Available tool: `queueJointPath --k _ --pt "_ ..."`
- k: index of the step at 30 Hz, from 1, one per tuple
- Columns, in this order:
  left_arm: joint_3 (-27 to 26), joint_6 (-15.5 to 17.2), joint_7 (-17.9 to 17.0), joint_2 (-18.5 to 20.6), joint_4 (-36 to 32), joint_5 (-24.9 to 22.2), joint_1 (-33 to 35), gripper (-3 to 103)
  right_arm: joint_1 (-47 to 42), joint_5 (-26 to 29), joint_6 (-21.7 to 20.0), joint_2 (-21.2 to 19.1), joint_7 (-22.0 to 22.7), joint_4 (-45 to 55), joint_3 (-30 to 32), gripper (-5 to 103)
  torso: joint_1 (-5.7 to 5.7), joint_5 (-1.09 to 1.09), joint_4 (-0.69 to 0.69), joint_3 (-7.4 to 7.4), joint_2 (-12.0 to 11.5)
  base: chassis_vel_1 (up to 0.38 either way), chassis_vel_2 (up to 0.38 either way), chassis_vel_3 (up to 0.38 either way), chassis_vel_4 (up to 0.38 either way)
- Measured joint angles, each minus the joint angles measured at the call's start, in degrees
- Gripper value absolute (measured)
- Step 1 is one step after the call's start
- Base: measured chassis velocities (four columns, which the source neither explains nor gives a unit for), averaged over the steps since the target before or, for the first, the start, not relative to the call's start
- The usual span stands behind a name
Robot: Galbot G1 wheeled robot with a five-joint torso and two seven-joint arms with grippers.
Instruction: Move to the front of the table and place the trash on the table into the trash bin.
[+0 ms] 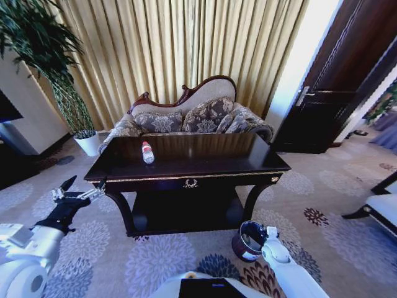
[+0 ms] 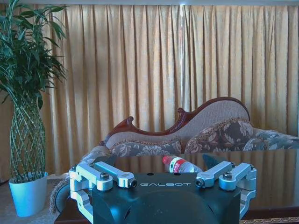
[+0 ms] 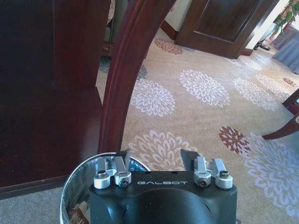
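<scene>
A clear plastic bottle [image 1: 147,152] with a red cap and label lies on the glossy black table [image 1: 205,162], left of centre; in the left wrist view the bottle [image 2: 181,164] rests just beyond the fingers. My left gripper [image 1: 82,188] hovers open off the table's front left corner, well above the table top [image 2: 271,172]. The round maroon trash bin [image 1: 247,242] stands on the carpet by the front right table leg [image 3: 126,79]. My right gripper [image 3: 155,155] is open and empty directly above the bin's metallic rim [image 3: 70,186].
A carved sofa [image 1: 192,115] stands right behind the table. A tall plant in a white pot [image 1: 88,143] is at the back left, a dark door [image 1: 335,93] at the back right, and a chair [image 1: 384,208] at the right edge. Patterned carpet surrounds the table.
</scene>
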Motion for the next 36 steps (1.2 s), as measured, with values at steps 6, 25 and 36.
queueJointPath --k 6,25,36 --pt "0.02 -0.08 0.07 -0.15 0.0 -0.02 0.0 100 -0.29 0.07 -0.01 0.3 0.03 0.44 0.11 86 0.0 0.0 0.0 0.0 0.0 0.0 0.0 0.0 0.0" --pt "0.09 -0.1 0.11 -0.12 0.0 -0.15 -0.04 100 -0.83 2.65 -0.3 0.97 0.47 3.27 1.43 100 0.0 0.03 -0.02 0.0 0.0 0.0 0.0 0.0 0.0" --pt "-0.14 -1.41 -0.28 -0.57 0.0 -1.23 0.55 100 -6.52 10.74 -1.11 -3.42 1.42 33.1 5.21 100 -0.01 0.0 0.0 0.0 0.0 0.0 0.0 0.0 0.0"
